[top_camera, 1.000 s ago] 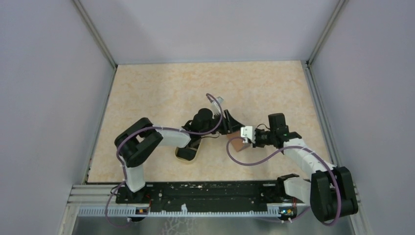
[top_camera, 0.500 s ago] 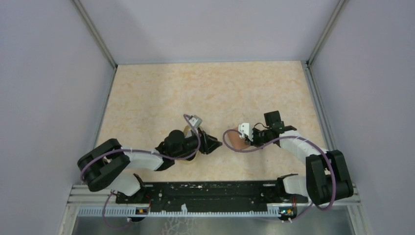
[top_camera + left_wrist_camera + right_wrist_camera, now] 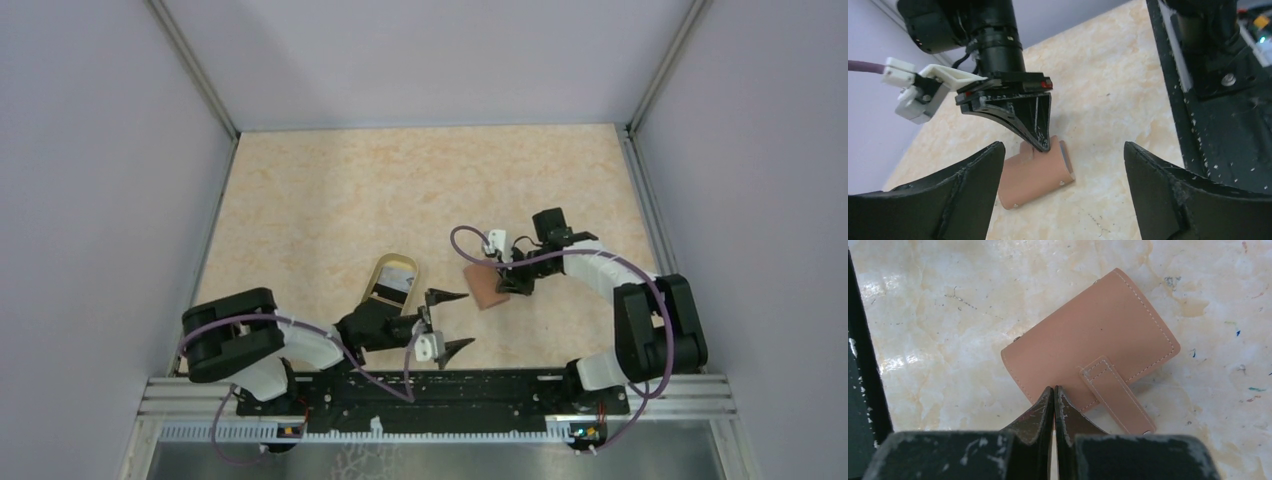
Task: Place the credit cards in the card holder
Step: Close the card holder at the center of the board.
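Because the clenched right pincer (image 3: 1054, 392) merely bears on the shut card holder (image 3: 1088, 335), it could skid away from the released left pincer (image 3: 467, 318).

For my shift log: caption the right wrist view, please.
Right gripper, jaws shut, tips at the near edge of the closed card holder lying flat on the marbled table.

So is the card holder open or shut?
Folded shut: the card holder lies flat, outer face up, tab sticking past its edge.

Left arm (image 3: 300, 345) low, jaws wide apart; right arm (image 3: 592, 263) bent inward, jaws pressed together
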